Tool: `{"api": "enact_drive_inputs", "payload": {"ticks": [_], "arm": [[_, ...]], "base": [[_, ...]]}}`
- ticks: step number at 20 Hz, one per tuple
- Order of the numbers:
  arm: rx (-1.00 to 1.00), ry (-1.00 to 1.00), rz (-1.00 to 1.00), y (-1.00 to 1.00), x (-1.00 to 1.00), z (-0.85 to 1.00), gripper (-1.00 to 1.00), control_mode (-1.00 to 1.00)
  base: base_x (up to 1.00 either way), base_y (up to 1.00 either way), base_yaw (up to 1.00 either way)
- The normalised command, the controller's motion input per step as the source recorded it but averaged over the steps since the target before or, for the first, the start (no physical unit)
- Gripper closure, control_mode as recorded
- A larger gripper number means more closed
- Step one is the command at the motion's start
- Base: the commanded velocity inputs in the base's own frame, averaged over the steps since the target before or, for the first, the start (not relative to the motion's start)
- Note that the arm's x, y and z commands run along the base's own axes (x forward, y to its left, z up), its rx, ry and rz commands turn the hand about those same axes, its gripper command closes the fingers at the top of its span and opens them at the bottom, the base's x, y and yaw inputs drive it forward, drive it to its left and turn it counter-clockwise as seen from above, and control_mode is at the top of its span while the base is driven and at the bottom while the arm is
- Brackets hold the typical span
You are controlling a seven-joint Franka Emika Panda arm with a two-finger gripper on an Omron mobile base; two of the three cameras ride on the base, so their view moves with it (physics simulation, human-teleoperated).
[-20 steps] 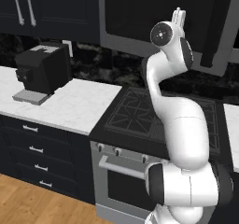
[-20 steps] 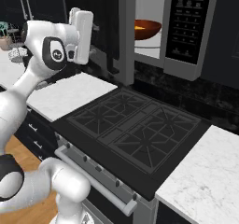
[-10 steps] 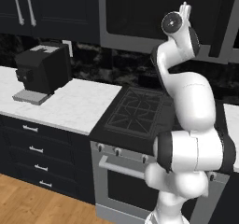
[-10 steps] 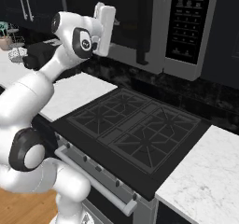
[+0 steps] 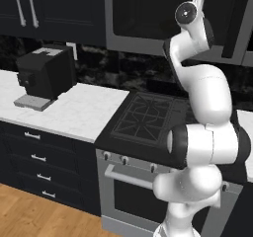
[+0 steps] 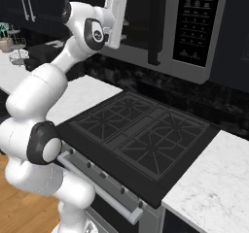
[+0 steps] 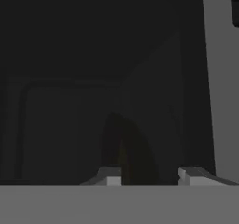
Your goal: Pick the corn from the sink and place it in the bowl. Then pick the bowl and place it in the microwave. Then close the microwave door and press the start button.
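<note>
Fingertips stand part-spread, gripping nothing, facing the microwave door; rigid, slick glass: press its frame.

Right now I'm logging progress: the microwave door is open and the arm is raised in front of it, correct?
Not quite. The microwave door is closed, its dark glass flush with the control panel in the right base view. The arm is indeed raised in front of it.

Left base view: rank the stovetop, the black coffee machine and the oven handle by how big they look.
1. stovetop
2. coffee machine
3. oven handle

The stove sits nearer the camera than the coffee machine, so true sizes may differ.
</note>
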Motion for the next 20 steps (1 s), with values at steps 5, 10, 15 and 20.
{"api": "enact_drive_inputs", "payload": {"ticks": [5,10,15,20], "arm": [[0.0,0.0,0.0,0.0,-0.71,0.02,-1.0,-1.0],[0.0,0.11,0.0,0.0,-1.0,0.26,-1.0,-1.0],[-0.07,0.31,0.02,0.0,-0.85,0.01,-1.0,-1.0],[-0.18,0.25,0.15,0.0,-0.97,-0.08,1.0,-1.0]], "base": [[0.0,0.0,0.0],[0.0,0.0,0.0],[0.0,0.0,0.0],[0.0,0.0,0.0]]}}
